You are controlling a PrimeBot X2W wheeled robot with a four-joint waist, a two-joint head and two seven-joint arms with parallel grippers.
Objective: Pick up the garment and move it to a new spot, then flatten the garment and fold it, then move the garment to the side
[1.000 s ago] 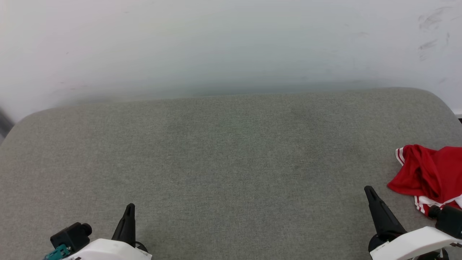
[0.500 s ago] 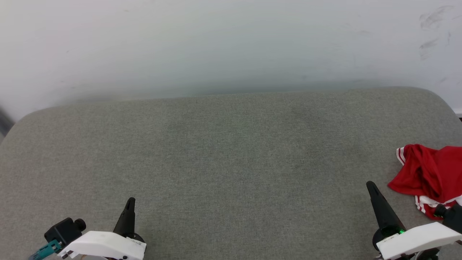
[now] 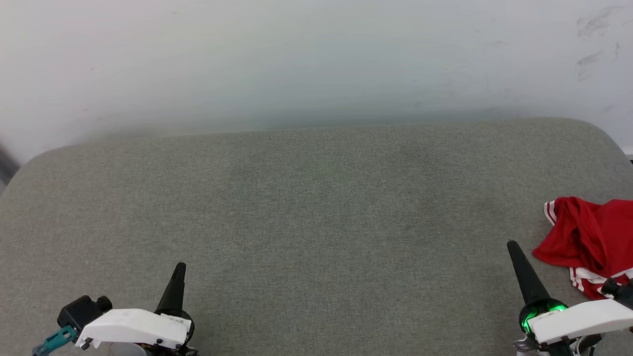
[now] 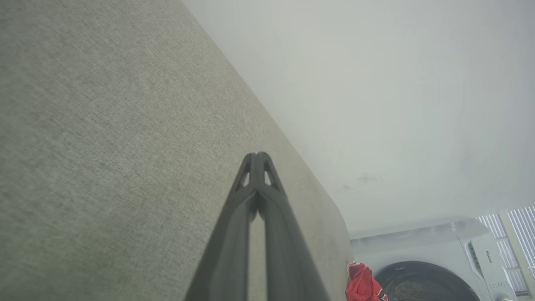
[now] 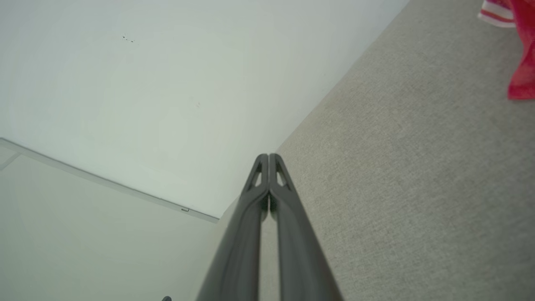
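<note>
Only container: a washer (image 4: 472, 251), white casing w/ a round dark door, seen in the L wrist view past the tabletop's (image 3: 316, 207) far end; can't tell what's in the drum. Tabletop cover is grey woven fabric, matte, fine weave, rounded corners, set against a plain pale wall (image 3: 296, 59) w/ a few scuffs upper R. Jersey (image 3: 588, 232) lies crumpled in a soft heap at the tabletop's R edge, partly cut off by the frame: red smooth-looking cloth, red-and-white striped trim, a bit of white at the bottom. L hand (image 3: 179, 272), lower L: long dark tapered fingers pressed together, holding nothing. R hand (image 3: 517, 252), lower R, just beside the jersey but not touching it; fingers also closed tight, nothing held. Green light glows at its base.
</note>
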